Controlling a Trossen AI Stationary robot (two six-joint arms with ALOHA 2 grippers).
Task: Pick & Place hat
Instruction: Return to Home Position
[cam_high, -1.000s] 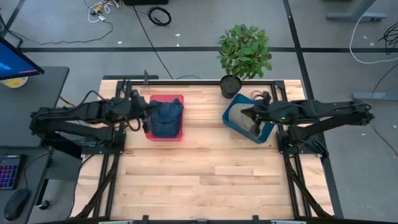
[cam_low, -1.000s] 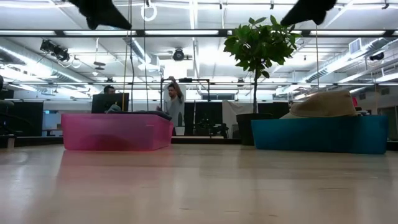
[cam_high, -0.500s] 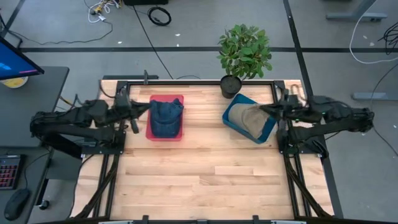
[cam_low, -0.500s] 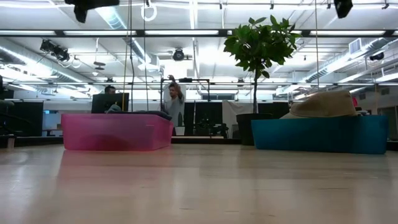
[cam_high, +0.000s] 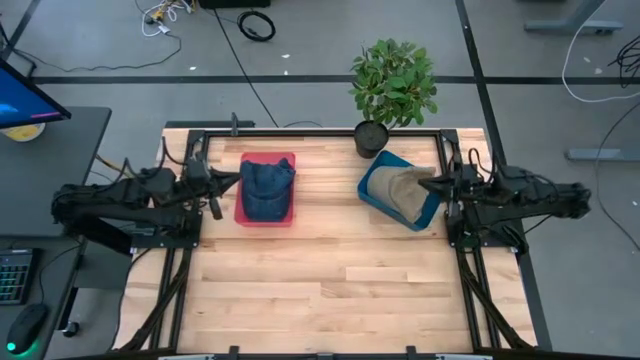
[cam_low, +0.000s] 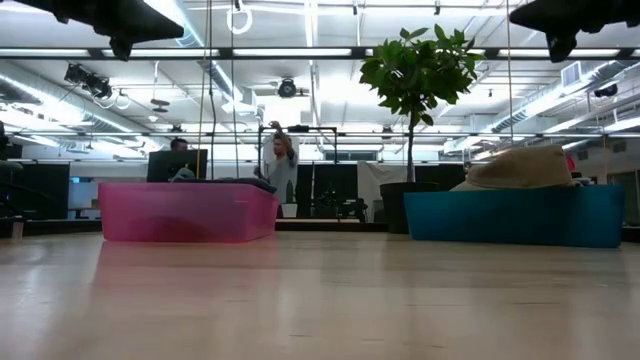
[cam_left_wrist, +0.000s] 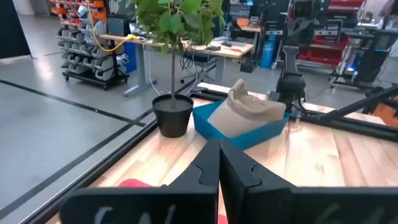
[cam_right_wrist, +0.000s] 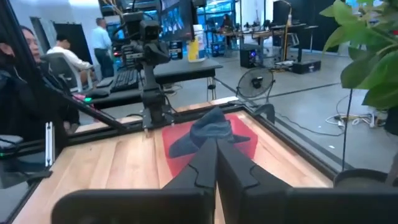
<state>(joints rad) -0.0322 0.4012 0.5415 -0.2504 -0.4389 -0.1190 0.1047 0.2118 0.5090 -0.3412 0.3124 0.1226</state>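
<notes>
Left gripper (cam_left_wrist: 219, 147): jaws pressed together, nothing between them. Right gripper (cam_right_wrist: 216, 144): the same, closed and empty.

Change over the last second: both arms have pulled back from over the bins. In the high view the left gripper (cam_high: 226, 180) now sits just off the 9 o'clock side of the red bin (cam_high: 281, 158). The right gripper (cam_high: 432, 185) is at the 3 o'clock rim of the blue bin (cam_high: 371, 193), where a second ago it reached across it. My reading: placing is done and this is the retreat to home, not quite finished.

Task items: blue cap (cam_high: 266, 188) lies in the red bin, at 10 o'clock from the centre of the table (cam_high: 330, 275). I cannot tell whether that heap is one cap or more. Brown cap (cam_high: 403, 186) lies in the blue bin at 2 o'clock. The plant (cam_high: 393, 80) is at 12 to 1 o'clock on the far edge.

View differences:
- Only the low view shows heights. The brown cap (cam_low: 522, 167) domes well above its bin wall (cam_low: 515, 217), while the blue cap barely clears the red bin (cam_low: 185, 212). A person (cam_low: 280, 165) stands in the room behind.
- Only the wrist views settle the jaw state; each looks across at the opposite bin.
- Only the high view shows both arms' full retreat.
</notes>
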